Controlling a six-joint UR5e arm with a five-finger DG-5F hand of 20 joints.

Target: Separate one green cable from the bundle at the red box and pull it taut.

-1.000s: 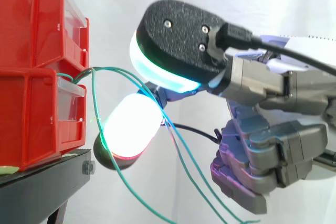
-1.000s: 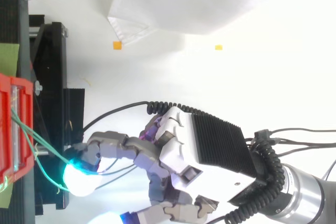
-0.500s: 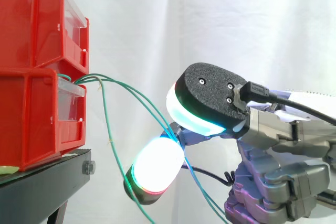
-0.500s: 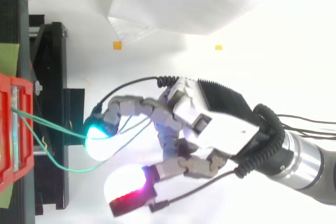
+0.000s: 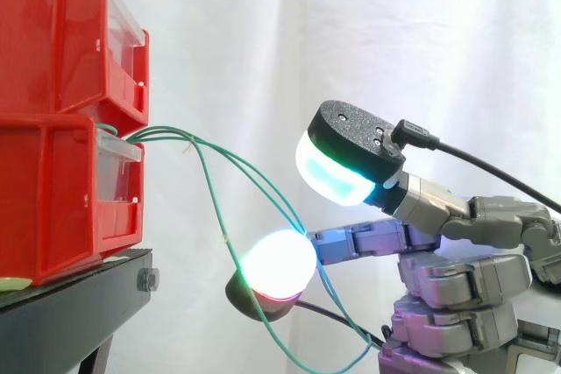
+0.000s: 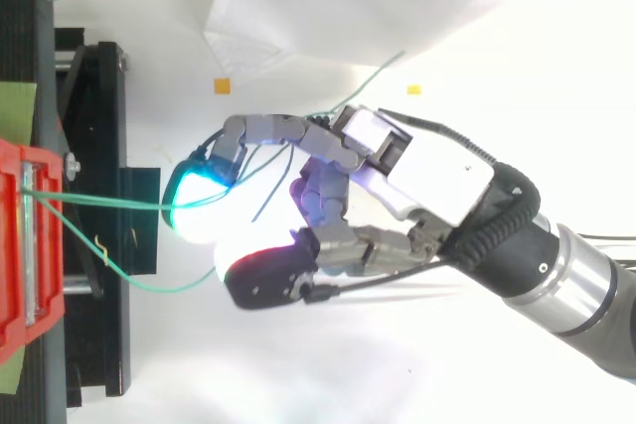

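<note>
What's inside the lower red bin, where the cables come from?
Green cables come out over its clear front lip. The opaque wall of the lower red bin hides their ends and anything else inside.

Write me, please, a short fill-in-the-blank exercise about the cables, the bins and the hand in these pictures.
1. The cables leaving the red bins are ____ in colour.
2. The red bins rest on a stand that is ____.
3. In the side view the hand comes in from the ____ edge.
Missing words: green; black; right.
</note>
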